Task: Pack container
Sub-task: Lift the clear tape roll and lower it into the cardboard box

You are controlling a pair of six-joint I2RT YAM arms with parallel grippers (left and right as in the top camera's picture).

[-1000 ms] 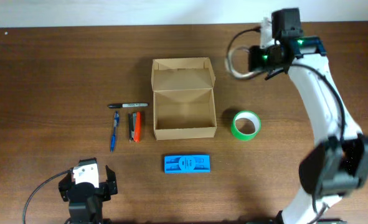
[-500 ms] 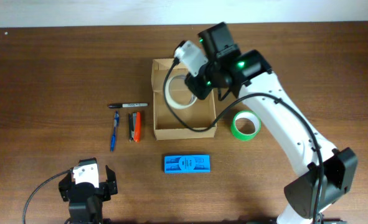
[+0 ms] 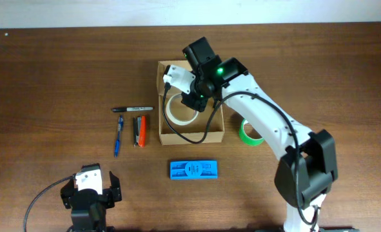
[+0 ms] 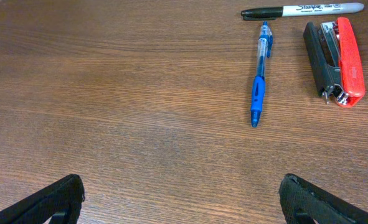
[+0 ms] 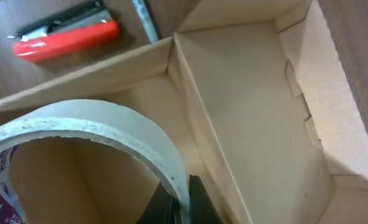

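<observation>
The cardboard box (image 3: 190, 138) sits lid-open so the right fingers (image 5: 201, 202), clenched on the masking-tape roll (image 5: 96, 127), can drop it inside, while the left fingers (image 4: 320, 202) hang spread.

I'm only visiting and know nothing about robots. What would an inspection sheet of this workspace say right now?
Surface: brown wooden table, no spills seen.
Job's things: box open; pale tape roll held over its inside.
Clutter: green tape right of box, partly under the arm; blue packet in front; marker, pen, stapler left.
Grippers: right gripper shut on tape roll; left gripper open, empty.
Cables: black cable loops over box; grey cable by left arm.
Surroundings: pale wall beyond table.
</observation>
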